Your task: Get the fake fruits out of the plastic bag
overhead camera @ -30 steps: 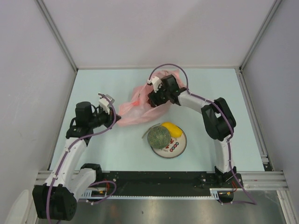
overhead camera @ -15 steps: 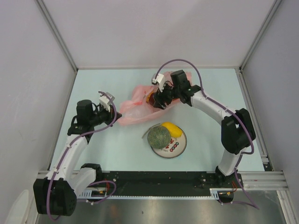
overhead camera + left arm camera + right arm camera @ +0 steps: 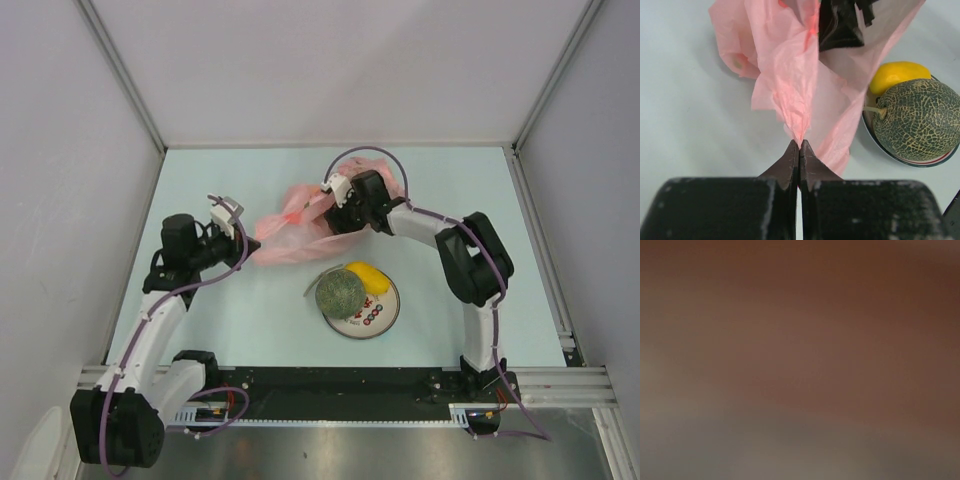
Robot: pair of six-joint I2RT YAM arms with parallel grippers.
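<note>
The pink plastic bag lies crumpled left of centre; it also shows in the upper middle of the left wrist view. My left gripper is shut on the bag's near corner, at the bag's left end in the top view. My right gripper is pushed into the bag's right end, its fingertips hidden by the film; it shows as a dark shape in the left wrist view. The right wrist view is a brown-red blur. The netted melon and the yellow-orange oval lie on the white plate.
The plate with the melon and the yellow oval sits just in front of the bag. Metal frame posts and white walls border the pale table on the left, right and back.
My right arm's elbow swung out to the right half a second ago and has folded back; its gripper has stayed at the bag's right end. My left gripper has kept hold of the bag.
</note>
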